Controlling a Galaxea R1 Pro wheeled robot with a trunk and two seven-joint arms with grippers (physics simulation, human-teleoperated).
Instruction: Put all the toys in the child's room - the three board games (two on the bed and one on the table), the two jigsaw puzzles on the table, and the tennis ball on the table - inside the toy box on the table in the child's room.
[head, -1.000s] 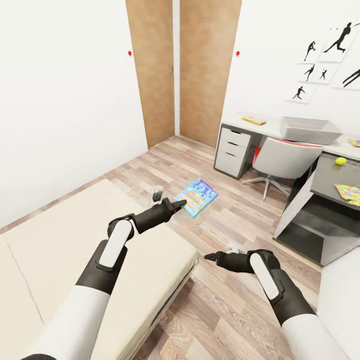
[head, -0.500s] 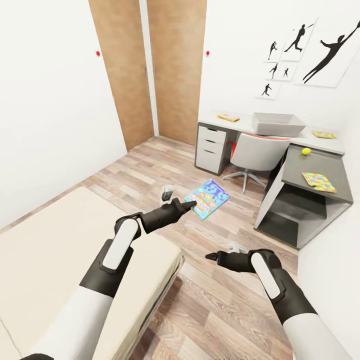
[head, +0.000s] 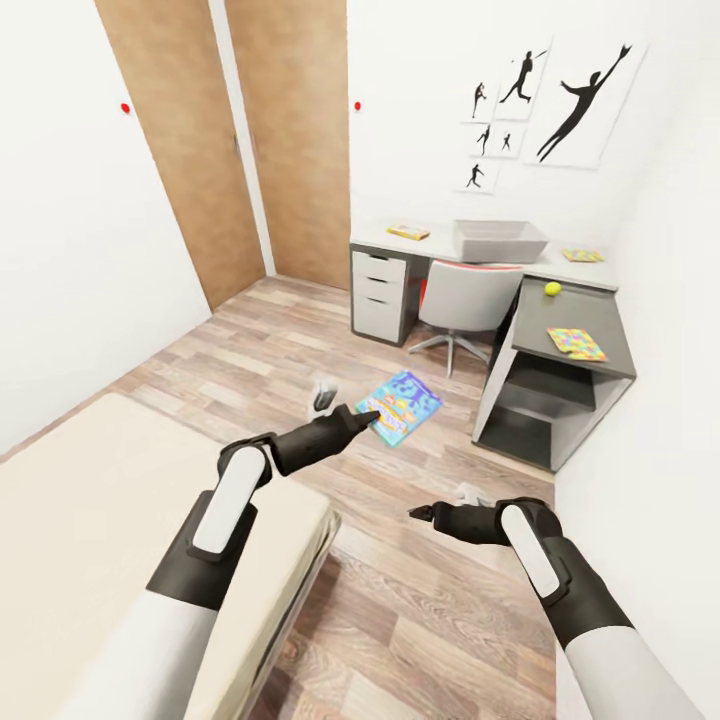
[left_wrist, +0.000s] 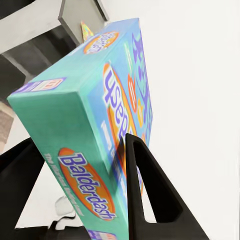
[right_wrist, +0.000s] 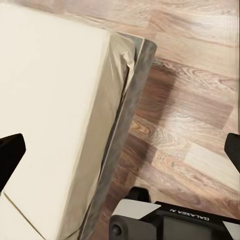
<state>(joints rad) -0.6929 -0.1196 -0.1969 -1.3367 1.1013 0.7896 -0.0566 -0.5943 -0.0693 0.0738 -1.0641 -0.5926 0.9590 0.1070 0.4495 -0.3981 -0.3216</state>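
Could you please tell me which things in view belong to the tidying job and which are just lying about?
Job:
board game held in left gripper
toy box
tennis ball
jigsaw puzzle on the lower table
two flat boxes on the desk

Just there:
chair
drawers
bed
wall pictures
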